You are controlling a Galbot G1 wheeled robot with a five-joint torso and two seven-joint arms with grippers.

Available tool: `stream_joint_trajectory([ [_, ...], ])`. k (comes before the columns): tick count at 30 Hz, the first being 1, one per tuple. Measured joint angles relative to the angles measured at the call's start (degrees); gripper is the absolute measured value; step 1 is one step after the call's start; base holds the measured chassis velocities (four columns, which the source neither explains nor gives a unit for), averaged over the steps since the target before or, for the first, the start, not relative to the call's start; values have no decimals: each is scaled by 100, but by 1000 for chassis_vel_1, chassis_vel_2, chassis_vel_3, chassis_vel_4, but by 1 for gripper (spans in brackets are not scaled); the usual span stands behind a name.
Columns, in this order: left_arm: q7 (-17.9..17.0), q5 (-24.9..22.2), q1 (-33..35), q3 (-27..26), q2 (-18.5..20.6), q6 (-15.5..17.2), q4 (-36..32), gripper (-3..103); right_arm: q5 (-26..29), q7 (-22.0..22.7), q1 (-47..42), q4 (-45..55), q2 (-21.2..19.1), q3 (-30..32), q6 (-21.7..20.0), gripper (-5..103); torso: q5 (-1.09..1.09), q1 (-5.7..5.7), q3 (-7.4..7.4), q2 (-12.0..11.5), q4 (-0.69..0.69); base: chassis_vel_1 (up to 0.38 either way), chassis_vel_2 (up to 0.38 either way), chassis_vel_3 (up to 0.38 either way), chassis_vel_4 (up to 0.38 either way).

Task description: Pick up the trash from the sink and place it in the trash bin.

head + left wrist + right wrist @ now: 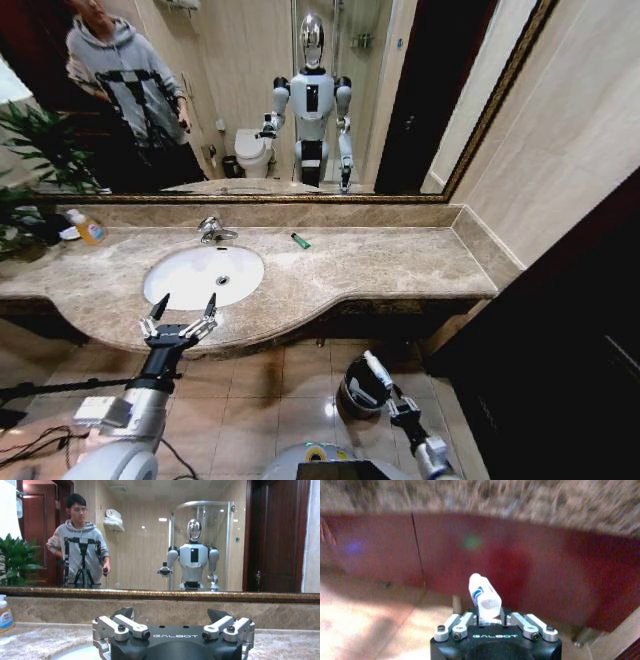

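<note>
White with blue stripes along its side, a small toiletry tube (484, 595) stands clamped between the fingers of the right gripper (490, 619), its rounded end pointing away from the wrist toward the dark red cabinet front (520, 566) under the counter. In the head view the same tube (376, 369) shows as a slim pale stick rising from the right gripper (392, 392), held low over the tiled floor and just above the rim of the small round dark trash bin (356, 392) with its shiny metal edge, which stands on the floor in front of the counter.

On the beige-brown marble counter (380, 270), the white oval sink (203, 276) sits below its chrome faucet (212, 231); no trash can be made out in the basin. A tiny green tube (300, 240) lies on the marble behind and to the right of the basin, well apart from it. An orange bottle with a white cap (86, 228) stands near the left back edge of the counter.

The left gripper (184, 310) hovers at the front edge of the counter, just before the sink's near rim, its two dark fingertips spread wide with nothing between them. From the left wrist, those parted fingers (123, 612) point toward the gold-framed wall mirror (160, 536).
</note>
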Motion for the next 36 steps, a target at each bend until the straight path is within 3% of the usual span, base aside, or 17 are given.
stream_joint_trajectory([
  [12, 0, 0, 0, 0, 0, 0, 0, 100, -362, 54, 943, -1503, -99, -165, -208, 25, -2, 0, 0, 0, -1, 0, 0, 0, 0],
  [19, 0, 0, 0, 0, 0, 0, 0, 100, -502, 161, 1472, -2567, -107, -186, 85, 25, -2, 0, 0, 0, -1, 0, 0, 0, 0],
  [28, 0, 0, 0, 0, 0, 0, 0, 100, -527, 167, 1558, -2655, -177, -222, 97, 23, -1, -1, 0, 0, -1, 0, 0, 0, 0],
  [36, 0, 0, 0, 0, 0, 0, 0, 100, -509, 155, 1507, -2559, -238, -214, 74, 55, -1, -1, -1, 0, -1, 0, 0, 0, 0],
])
